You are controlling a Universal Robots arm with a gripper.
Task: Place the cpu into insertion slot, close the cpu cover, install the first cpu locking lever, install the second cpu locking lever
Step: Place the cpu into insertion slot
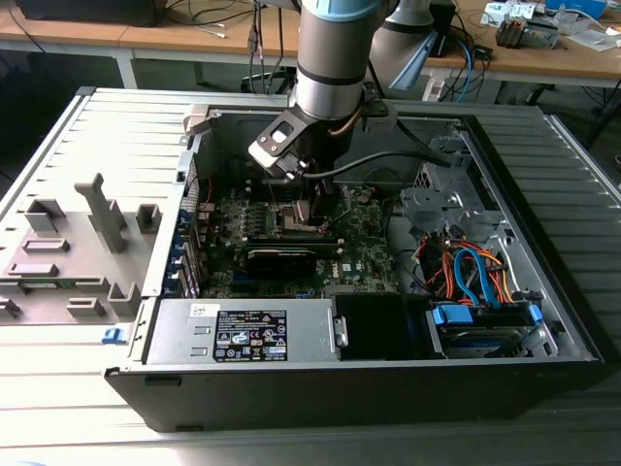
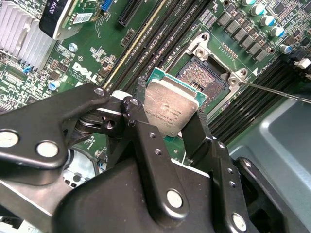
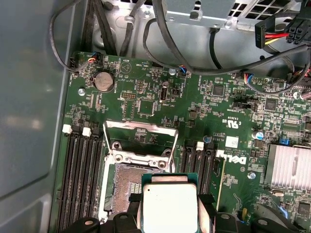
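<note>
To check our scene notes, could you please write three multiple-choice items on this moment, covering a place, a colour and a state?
1. Where is the cpu? A in the pincer, near the insertion slot; B seated in the slot; C on a table.
2. What colour is the circuit board? A blue; B green; C red.
3. The cpu cover is: A shut; B raised open; C removed.
Answers: A, the pincer grips its edges; B, green in both wrist views; B, its frame tilts up off the empty slot.

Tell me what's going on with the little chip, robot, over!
Robot here: claw shut on the cpu. Chip held above the insertion slot, not seated. The cpu cover stands swung open, slot bare.
</note>
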